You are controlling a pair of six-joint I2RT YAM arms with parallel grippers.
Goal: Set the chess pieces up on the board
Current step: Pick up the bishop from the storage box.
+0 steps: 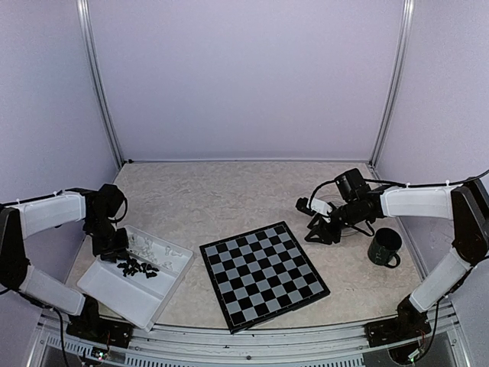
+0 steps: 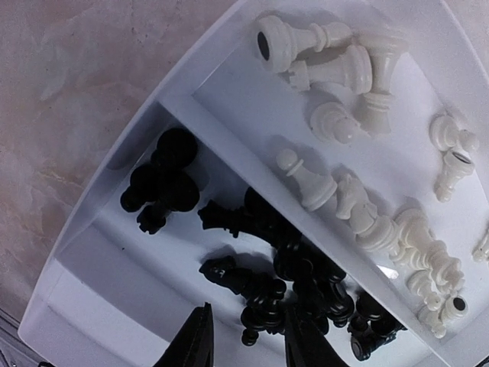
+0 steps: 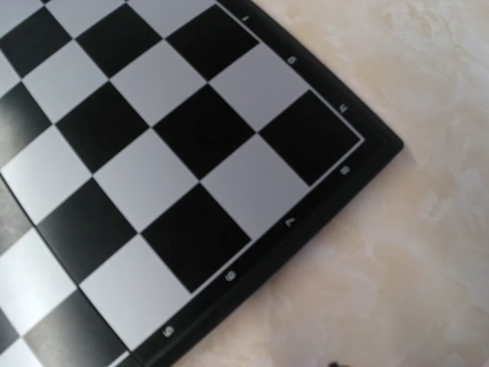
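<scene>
Two heaps lying in tray (image 1: 164,294), lower left: black pieces (image 2: 306,283) in one compartment, white pieces (image 2: 359,222) across divider. Left gripper (image 2: 246,329) hovering over black heap, fingers standing apart astride few pieces; cannot tell whether pinching any. Board (image 1: 263,274) lying lower centre. Right gripper (image 1: 319,229) hanging beside board's upper right edge; fingers part open. Mug (image 1: 384,247) standing right.

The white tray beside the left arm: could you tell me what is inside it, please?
Black chess pieces lie heaped in one compartment, white chess pieces in the next. Whatever lies under the black heap is covered.
</scene>
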